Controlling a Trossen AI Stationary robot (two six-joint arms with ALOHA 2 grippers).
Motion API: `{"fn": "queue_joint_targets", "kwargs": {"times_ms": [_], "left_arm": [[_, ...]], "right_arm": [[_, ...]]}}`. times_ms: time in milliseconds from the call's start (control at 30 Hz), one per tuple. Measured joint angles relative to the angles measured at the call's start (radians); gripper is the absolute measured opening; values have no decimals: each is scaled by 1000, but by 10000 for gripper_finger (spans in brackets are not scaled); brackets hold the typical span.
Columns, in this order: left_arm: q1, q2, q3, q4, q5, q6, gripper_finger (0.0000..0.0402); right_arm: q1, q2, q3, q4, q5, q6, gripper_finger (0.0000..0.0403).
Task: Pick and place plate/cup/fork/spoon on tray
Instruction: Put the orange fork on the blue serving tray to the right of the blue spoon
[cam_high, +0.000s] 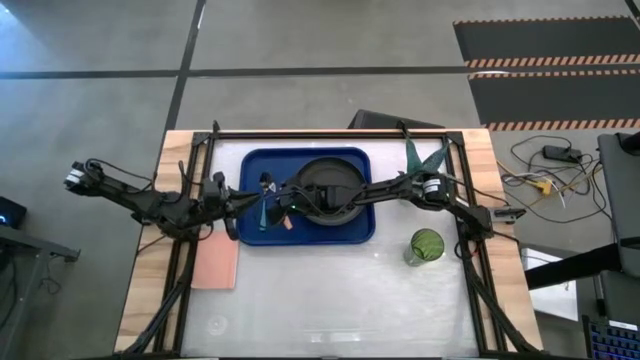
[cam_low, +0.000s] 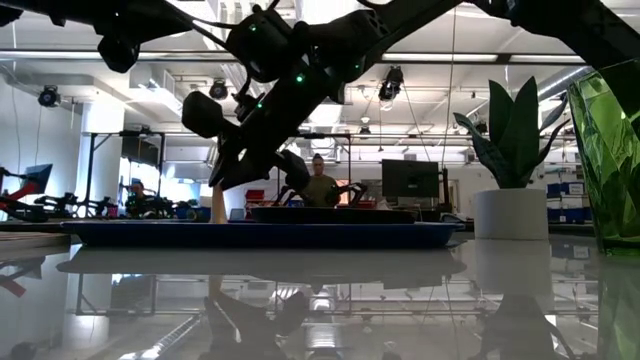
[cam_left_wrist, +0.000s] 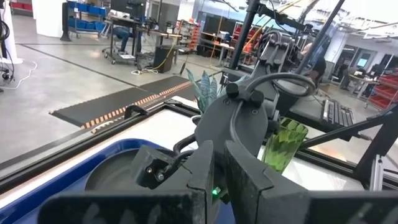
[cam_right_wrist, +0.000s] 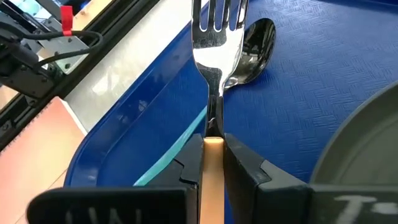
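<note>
I've got the right gripper clamped on the fork, handle pinched, tines over the tray above the spoon. Plate sits on the tray. Cup stands off-tray on the table. Left gripper fingers together, empty, at the tray's left end.

The right arm stretches across toward the left arm, its right gripper pinched tight on the fork, tines pointing straight ahead of the fingers. The left arm reaches inward, its left gripper closed and empty, just beside the right one.
</note>
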Motion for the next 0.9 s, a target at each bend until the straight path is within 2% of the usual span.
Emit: {"fn": "queue_joint_targets", "kwargs": {"times_ms": [333,733,900], "left_arm": [[0,0,0,0,0,0,20],[0,0,0,0,0,0,20],[0,7,-3,0,1,0,20]], "right_arm": [[0,0,0,-1,8,2,45],[-1,-2,0,-1,14,6,141],[-1,-52,-2,-12,-47,-78,162]]}}
